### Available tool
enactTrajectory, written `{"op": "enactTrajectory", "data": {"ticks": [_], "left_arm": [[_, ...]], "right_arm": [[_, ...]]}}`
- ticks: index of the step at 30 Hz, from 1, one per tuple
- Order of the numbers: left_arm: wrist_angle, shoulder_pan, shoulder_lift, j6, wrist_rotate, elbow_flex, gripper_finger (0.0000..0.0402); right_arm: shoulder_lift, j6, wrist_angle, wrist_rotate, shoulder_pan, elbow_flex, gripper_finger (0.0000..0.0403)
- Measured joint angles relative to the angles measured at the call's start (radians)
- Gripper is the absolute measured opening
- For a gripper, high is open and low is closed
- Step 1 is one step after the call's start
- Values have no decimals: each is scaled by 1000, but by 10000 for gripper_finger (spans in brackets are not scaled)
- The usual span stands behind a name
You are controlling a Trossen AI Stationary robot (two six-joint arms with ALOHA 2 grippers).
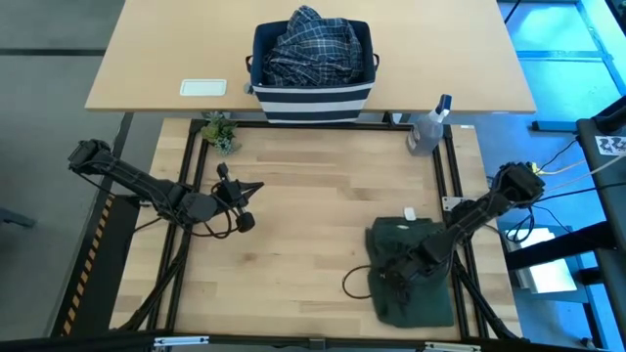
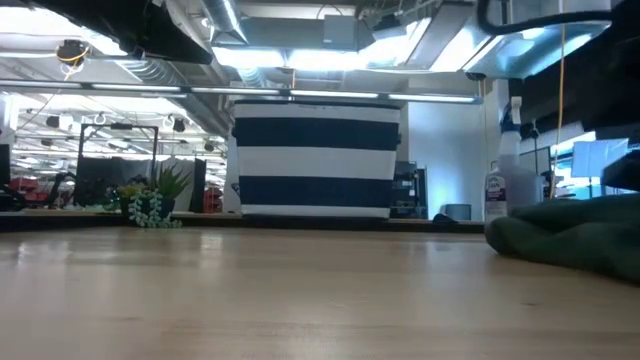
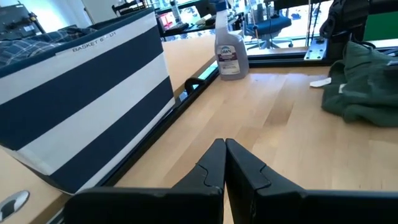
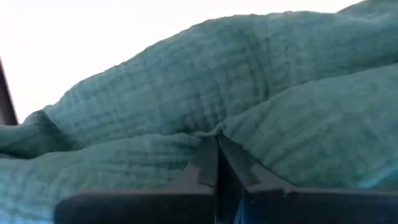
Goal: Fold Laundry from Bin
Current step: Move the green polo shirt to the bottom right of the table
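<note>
Olive garment (image 1: 416, 274) near right edge, bare centre

A dark olive-green garment (image 1: 416, 269) lies bunched on my counter's right side, crinkled and partly folded. The striped navy bin (image 1: 313, 73) stands upright at the far edge, plaid shirt (image 1: 311, 44) heaped inside.

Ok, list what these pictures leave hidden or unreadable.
- High view: anything under the plaid shirt in the bin is covered by it.
- High view: the right hand merges with the green garment below it.
- Right wrist view: cloth fills the picture; a pinch can't be confirmed.
- Low view: both arms are partly out of frame.
</note>
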Motion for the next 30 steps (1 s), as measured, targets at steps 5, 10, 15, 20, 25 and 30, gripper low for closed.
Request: {"op": "enactTrajectory", "data": {"ticks": [5, 10, 15, 20, 25, 30], "left_arm": [[0, 0, 0, -1, 0, 0, 0], [0, 0, 0, -2, 0, 0, 0], [0, 0, 0, -2, -1, 0, 0], [0, 0, 0, -2, -3, 0, 0], [0, 0, 0, -3, -5, 0, 0], [-1, 0, 0, -3, -5, 0, 0]], "right_arm": [[-29, -18, 65, 23, 2, 0, 1], [-89, -81, 162, 109, -9, 0, 1], [-109, -109, 144, 164, -58, 2, 1], [-87, -118, 112, 195, -131, 2, 1], [-52, -140, 99, 185, -186, 2, 1], [-30, -135, -2, 168, -196, 2, 1]]}}
